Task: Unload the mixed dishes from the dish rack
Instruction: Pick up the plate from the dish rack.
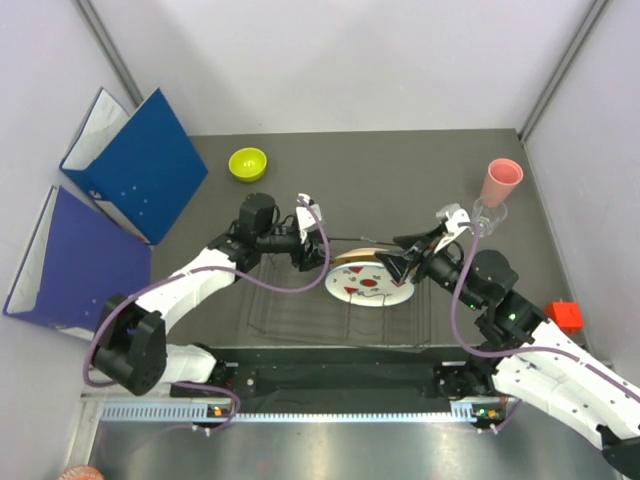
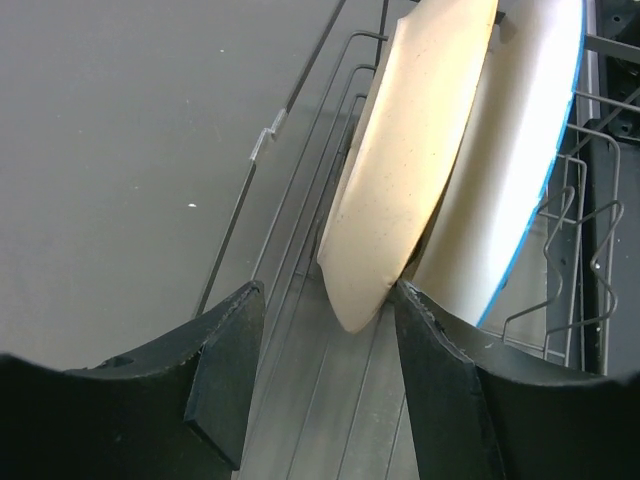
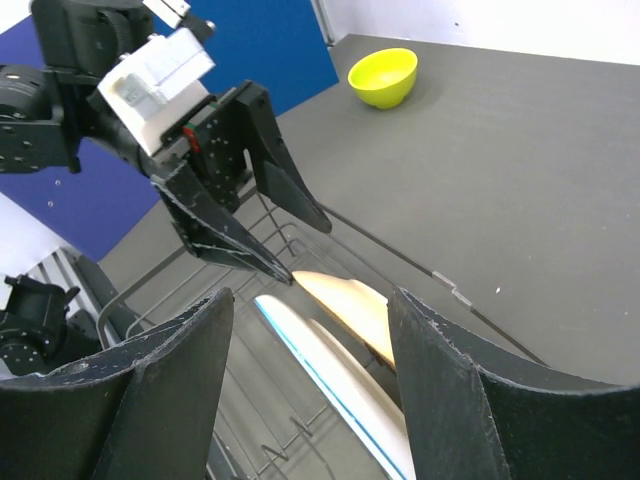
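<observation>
Orange-tan plate (image 1: 355,257) and white red-marked plate (image 1: 370,287) are stood on edge in the black wire dish rack (image 1: 290,305); lime-green bowl (image 1: 248,163), pink cup (image 1: 502,180) and clear tumbler (image 1: 489,213) are set upright on the tabletop (image 1: 400,170).

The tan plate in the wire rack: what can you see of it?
The tan plate is round, pale orange-tan, smooth and matte, perhaps plastic. It stands on edge, tilted, inside the black wire dish rack, close against the white plate with the blue rim; whether the two touch is unclear. From above, only a sliver of it shows behind the white plate. The left tool is open, one dark finger on either side of the plate's nearest rim, not yet closed on it.
</observation>
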You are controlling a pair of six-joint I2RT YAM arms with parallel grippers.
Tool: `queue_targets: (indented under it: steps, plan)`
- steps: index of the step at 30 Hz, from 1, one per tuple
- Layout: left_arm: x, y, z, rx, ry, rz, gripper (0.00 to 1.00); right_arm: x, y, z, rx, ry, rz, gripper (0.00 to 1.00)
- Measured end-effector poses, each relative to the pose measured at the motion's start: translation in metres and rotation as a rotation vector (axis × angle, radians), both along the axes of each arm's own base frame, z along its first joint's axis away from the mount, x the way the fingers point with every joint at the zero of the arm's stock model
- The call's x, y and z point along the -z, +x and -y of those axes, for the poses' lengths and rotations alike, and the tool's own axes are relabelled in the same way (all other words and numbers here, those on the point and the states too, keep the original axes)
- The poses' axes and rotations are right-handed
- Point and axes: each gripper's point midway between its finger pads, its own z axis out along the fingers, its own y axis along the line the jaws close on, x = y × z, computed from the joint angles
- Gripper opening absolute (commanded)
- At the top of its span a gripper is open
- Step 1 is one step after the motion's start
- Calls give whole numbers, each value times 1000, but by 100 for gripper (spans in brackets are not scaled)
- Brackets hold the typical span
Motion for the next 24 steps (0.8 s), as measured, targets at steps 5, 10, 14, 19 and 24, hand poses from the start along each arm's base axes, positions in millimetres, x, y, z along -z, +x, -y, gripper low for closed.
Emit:
queue_targets:
  steps: [5, 10, 14, 19, 24]
  plan:
    - [1, 4, 3, 1, -10, 2, 59, 0, 0, 0, 0, -1, -1, 63]
    - [-3, 3, 6, 14, -33, 3, 59, 5, 2, -1, 0, -13, -14, 64]
    - [-6, 3, 10, 31, -56, -3, 58, 7, 2, -2, 0, -18, -19, 63]
    - [-2, 1, 17, 65, -79, -37, 57, 8, 3, -2, 1, -20, -22, 63]
    - [5, -2, 23, 89, -87, -69, 55, 8, 3, -2, 1, -20, -22, 63]
